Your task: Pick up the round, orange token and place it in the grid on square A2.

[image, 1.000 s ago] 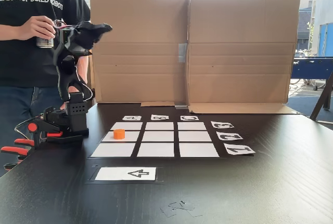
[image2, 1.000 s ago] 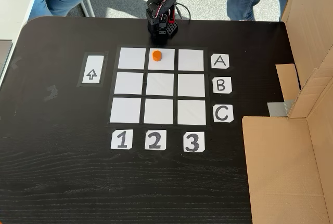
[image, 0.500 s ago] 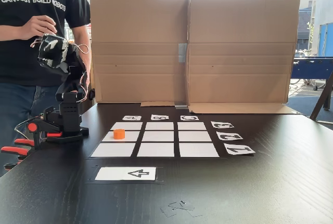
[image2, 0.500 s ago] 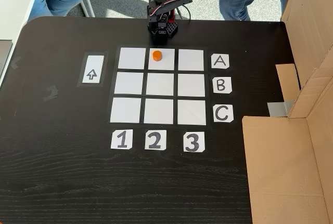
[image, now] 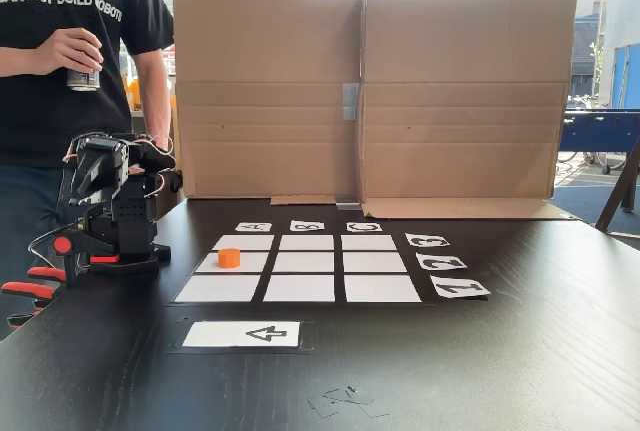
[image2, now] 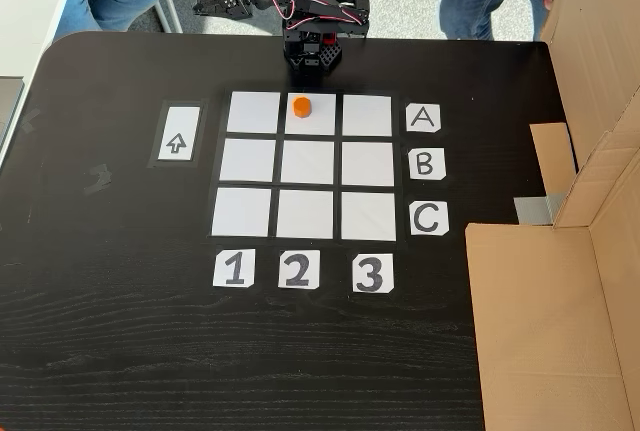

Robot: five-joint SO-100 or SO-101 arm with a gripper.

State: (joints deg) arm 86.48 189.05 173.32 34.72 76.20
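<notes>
Here the hand [image2: 208,1] holds nothing, its jaws shut, well apart from the token [image2: 301,106].

Token [image2: 301,106] smooth orange plastic; grid [image2: 249,160] matt white paper; table [image2: 120,331] dark grained wood; backdrop [image: 460,91] brown cardboard.

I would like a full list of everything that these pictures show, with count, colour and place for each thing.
token: one, orange, on square A2, the middle square of the row beside card A.
grid: nine white squares, three by three, table middle.
letter cards: three, white, A B C, right of the grid in the view from above.
number cards: three, white, 1 2 3, below the grid there.
arrow card: one, white, left of the grid there.
cardboard screen: brown, standing along one table edge.
table: one, black.
can: one, in a person's hand.
person: black shirt, behind the arm.
arm: one, black, folded at the table edge.
gripper: black; shut, holding nothing.
</notes>
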